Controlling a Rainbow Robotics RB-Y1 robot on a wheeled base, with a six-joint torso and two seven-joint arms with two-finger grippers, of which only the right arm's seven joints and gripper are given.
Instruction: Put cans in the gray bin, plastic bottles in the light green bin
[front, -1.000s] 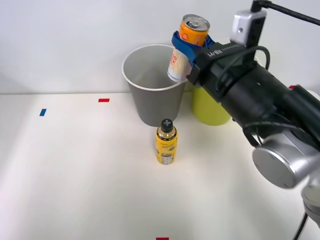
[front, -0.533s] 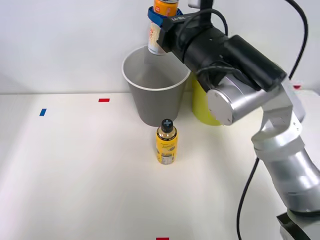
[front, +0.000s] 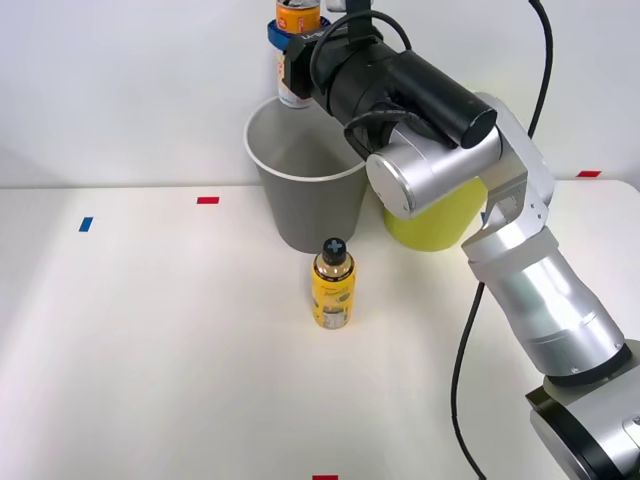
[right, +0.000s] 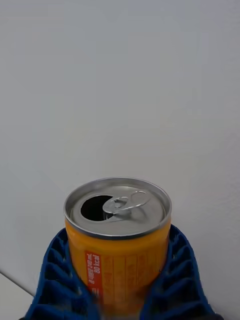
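White table (front: 150, 350), bearing gray bin (front: 310, 205) directly beneath the right gripper (front: 292, 45), light green bin (front: 435, 220) just beside it, plastic bottle (front: 332, 284) nearer, standing upright; red and blue tape marks (front: 207, 200) scattered about.

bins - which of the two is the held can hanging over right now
The gray bin. The orange can in the right gripper hangs above its far rim, while the light green bin sits off to the side behind the arm.

Opened orange can (front: 297, 40) upright above gray bin (front: 312, 195).
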